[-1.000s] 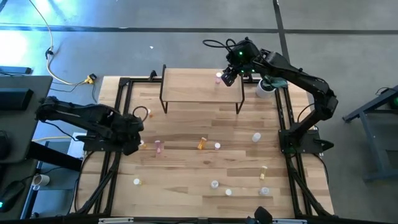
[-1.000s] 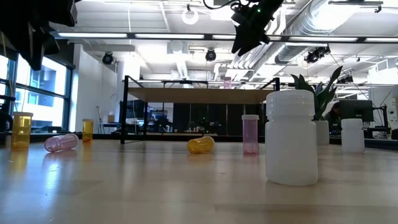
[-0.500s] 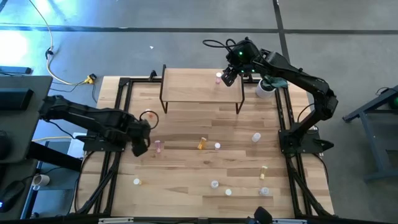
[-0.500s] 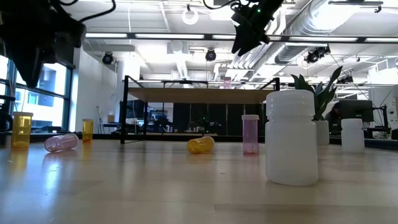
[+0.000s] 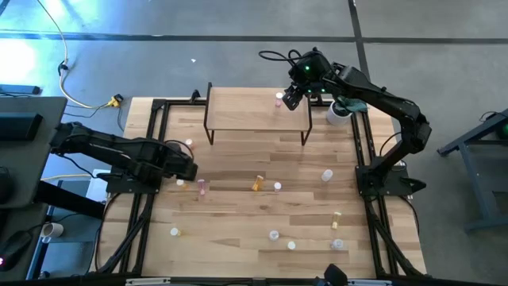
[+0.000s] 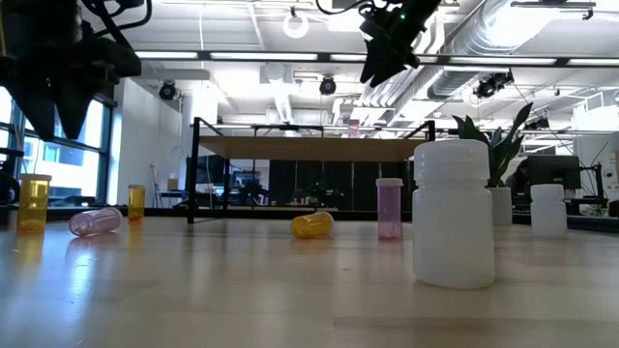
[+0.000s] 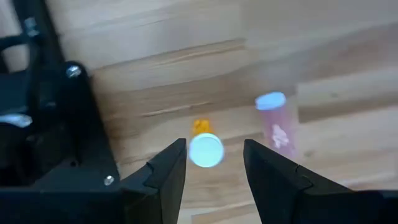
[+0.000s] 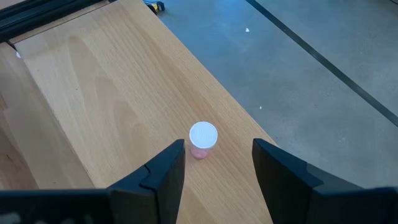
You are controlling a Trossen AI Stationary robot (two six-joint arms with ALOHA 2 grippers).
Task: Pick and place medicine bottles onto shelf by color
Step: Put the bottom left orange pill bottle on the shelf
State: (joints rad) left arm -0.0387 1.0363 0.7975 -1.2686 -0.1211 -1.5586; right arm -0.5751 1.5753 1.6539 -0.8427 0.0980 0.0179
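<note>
Pale wooden planks of the big tabletop (image 5: 262, 214) carry a scatter of tiny white-capped medicine bottles, with the low light-wood shelf on thin black legs (image 5: 246, 111) standing at the far edge. Above the table's left side hovers the left gripper (image 7: 212, 163), its two dark fingers (image 7: 166, 171) spread apart and holding nothing. Straight below the gap between them stands an orange white-capped bottle (image 7: 204, 144), upright, and just beside it, past one finger, lies a pink white-capped bottle (image 7: 275, 121) on its side. Over the shelf's right end hangs the right gripper (image 8: 216, 163), fingers likewise apart and empty. Directly beneath its opening a small pink bottle with a white cap (image 8: 203, 139) stands upright on the shelf board, near the board's far edge.
</note>
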